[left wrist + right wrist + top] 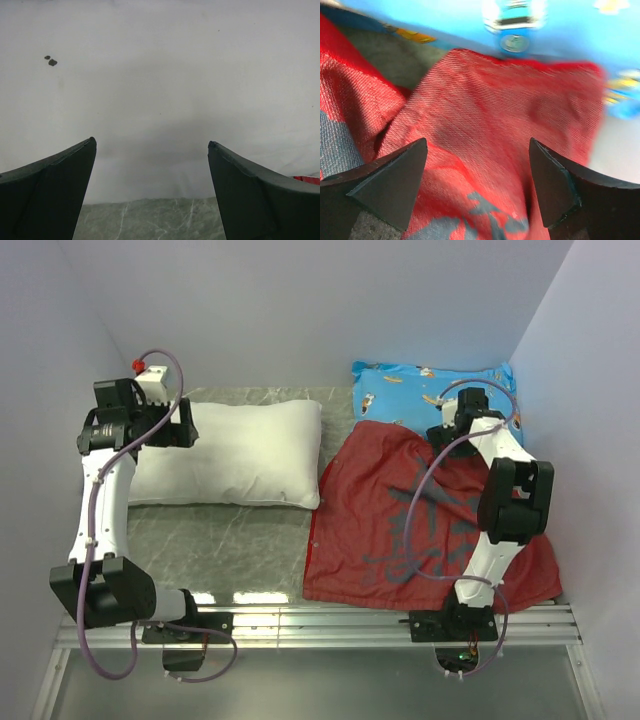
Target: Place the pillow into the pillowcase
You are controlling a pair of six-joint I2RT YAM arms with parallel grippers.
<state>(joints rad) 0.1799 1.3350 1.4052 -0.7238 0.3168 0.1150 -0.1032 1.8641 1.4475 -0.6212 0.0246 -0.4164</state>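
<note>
The white pillow (245, 452) lies on the left half of the table. My left gripper (186, 425) is open at its left end, close to it; the left wrist view shows the pillow's white side (160, 90) filling the frame beyond my spread fingers (235, 175). The dull red pillowcase (420, 520) with dark grey markings lies flat on the right. My right gripper (448, 432) is open just above its far edge; in the right wrist view the red cloth (490, 115) lies between the fingertips (402, 175), nothing gripped.
A blue cartoon-print pillow (430, 390) lies against the back wall behind the pillowcase, also visible in the right wrist view (560, 30). Grey marble tabletop (230, 540) shows between pillow and pillowcase. Walls close in left, back and right. A metal rail (320, 625) runs along the near edge.
</note>
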